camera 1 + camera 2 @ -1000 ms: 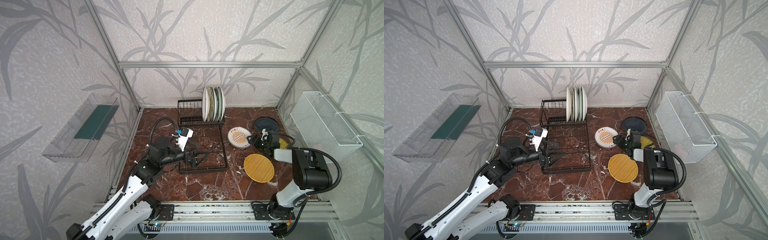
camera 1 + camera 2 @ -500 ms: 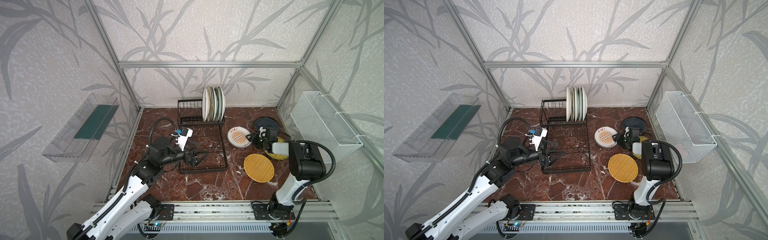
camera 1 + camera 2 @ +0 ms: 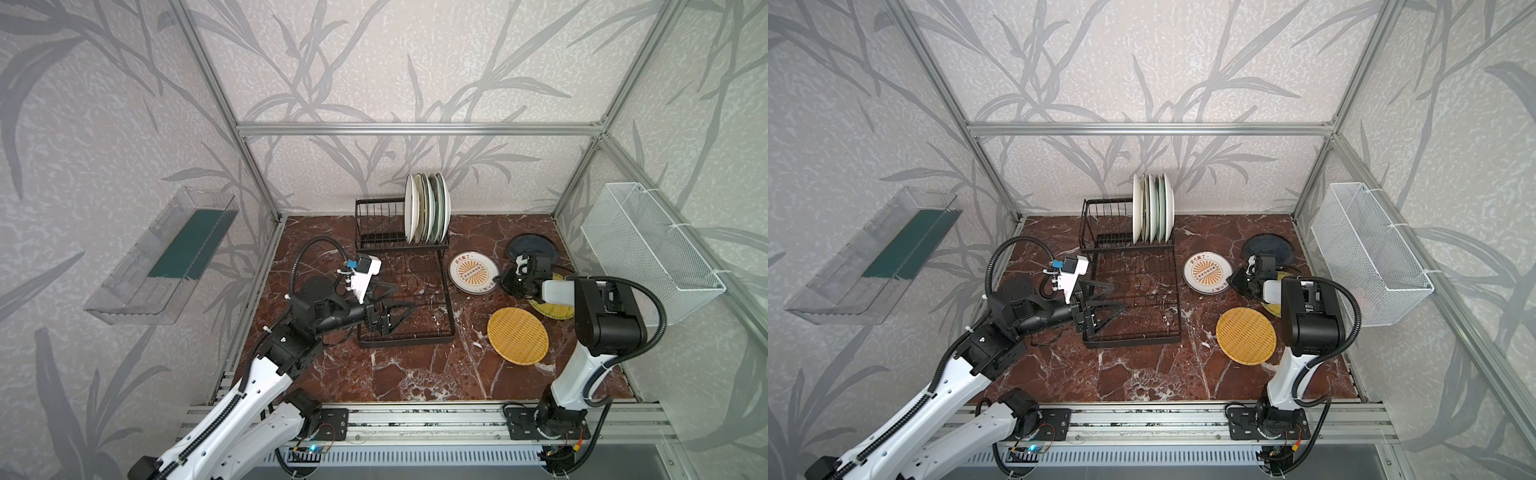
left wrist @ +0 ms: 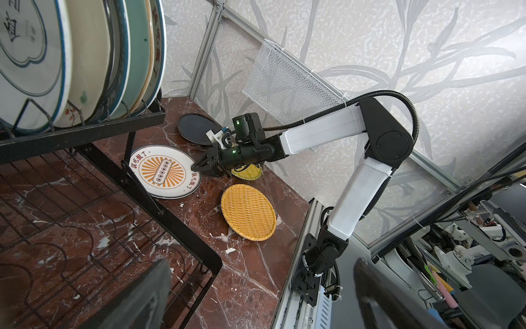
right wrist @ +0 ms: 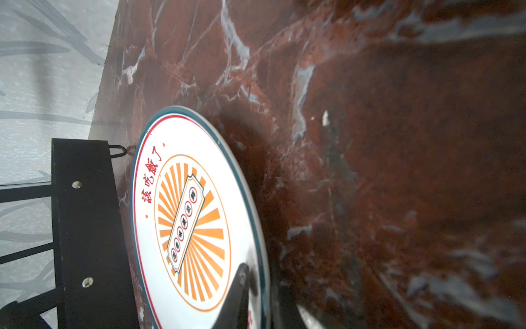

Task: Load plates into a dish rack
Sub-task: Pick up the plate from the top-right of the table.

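While sunburst plate (image 3: 473, 272) lies flat (face up), right end effector (image 3: 500, 280) pinches its rim.

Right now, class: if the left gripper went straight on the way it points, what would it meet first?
What it would meet first is unclear; the left gripper, jaws open, points across the dish rack, well above its lower tray.

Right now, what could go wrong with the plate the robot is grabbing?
The right gripper pinches only the rim of the sunburst plate, so it might slip when lifted. The plate lies close to the dish rack, so tilting it up could bump the frame.
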Controlling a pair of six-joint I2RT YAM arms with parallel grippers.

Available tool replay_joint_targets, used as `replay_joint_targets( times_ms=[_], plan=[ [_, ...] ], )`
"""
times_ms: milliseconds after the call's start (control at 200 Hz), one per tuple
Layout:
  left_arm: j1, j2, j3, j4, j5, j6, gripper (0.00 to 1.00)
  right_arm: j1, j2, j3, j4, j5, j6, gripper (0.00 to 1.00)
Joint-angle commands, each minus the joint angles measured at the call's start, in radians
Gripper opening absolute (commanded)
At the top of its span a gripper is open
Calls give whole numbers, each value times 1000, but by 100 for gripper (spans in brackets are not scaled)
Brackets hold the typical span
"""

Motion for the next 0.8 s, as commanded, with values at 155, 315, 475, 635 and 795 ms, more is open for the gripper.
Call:
replay_joint_targets(
  times_ms=[155, 315, 475, 635, 795],
  plan=[
    [5, -14, -15, 11, -32, 2, 99, -12, -77, -68, 125, -49, 104, 8],
    [5, -26, -22, 11, -70, 6, 99, -45, -213, -97, 105, -44, 161, 0],
    [5, -40, -42, 39, -102, 3, 99, -59, -365, -123, 29, 0, 213, 0],
    [5, -43, -49, 41, -151, 2, 99, -64, -510, -103, -180, 40, 217, 0],
    [5, -46, -67, 71, -187, -7, 99, -62, -683, -68, -487, 170, 193, 0]
  ],
)
